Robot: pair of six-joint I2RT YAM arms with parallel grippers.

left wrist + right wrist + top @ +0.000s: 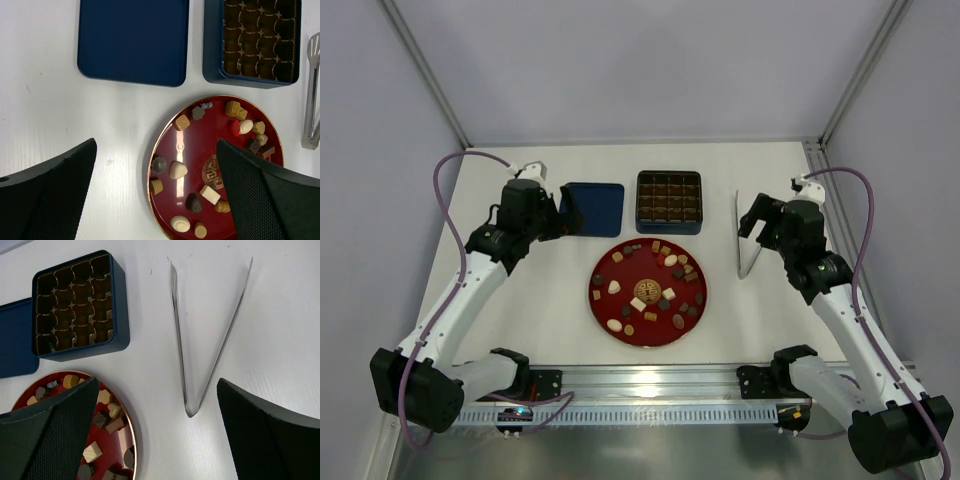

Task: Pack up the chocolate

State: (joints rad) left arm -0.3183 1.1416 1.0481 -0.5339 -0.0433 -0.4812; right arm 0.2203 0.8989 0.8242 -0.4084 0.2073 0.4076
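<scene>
The chocolate [642,290] is several small dark, tan and cream pieces spread over a round red plate [625,272] at the table's middle. In the left wrist view a cream piece of chocolate [178,170] lies on the plate [200,145] between my fingers. My left gripper [560,215] [156,145] hovers open and empty above the lid's left front corner. My right gripper [752,222] [157,381] hangs open and empty over the metal tongs [191,410]. More chocolate [92,451] shows at the lower left of the right wrist view.
A square dark-blue tin [669,201] [212,50] [120,305] with an empty gridded insert stands behind the plate. Its flat blue lid [592,208] [132,40] lies to its left. The tongs [748,245] [312,100] lie open on the table at the right.
</scene>
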